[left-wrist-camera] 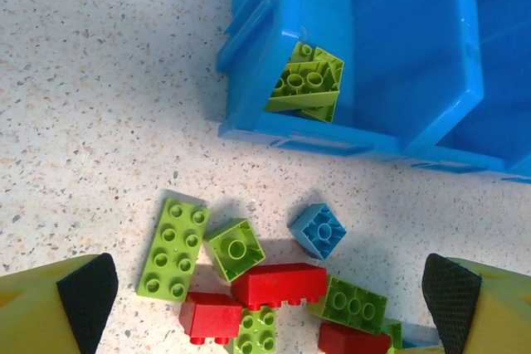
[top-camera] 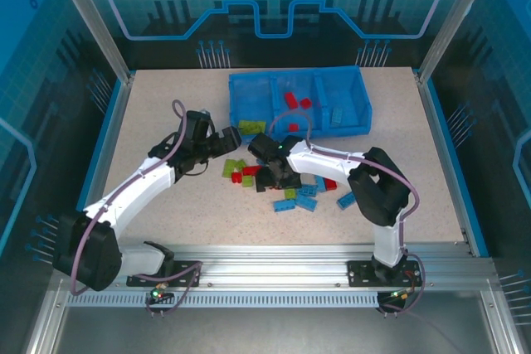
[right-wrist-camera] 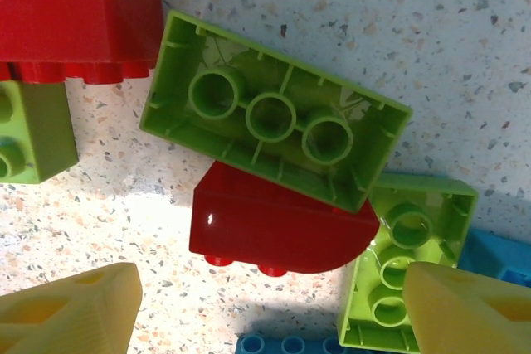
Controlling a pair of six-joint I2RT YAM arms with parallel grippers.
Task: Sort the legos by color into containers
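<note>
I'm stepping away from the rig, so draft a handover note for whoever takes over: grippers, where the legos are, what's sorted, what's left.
Left gripper: open, empty, hovering by the tray's near left corner.
Right gripper: open, empty, low over the loose pile, above a red brick.
Done: green bricks in the left compartment and red ones in the middle. The right compartment's contents are hard to make out.
Left: mixed red, green and blue bricks on the table in front of the tray.

Speckled table (top-camera: 149, 113): blue tray (top-camera: 249, 104), legos (left-wrist-camera: 278, 283) scattered nearby.
</note>
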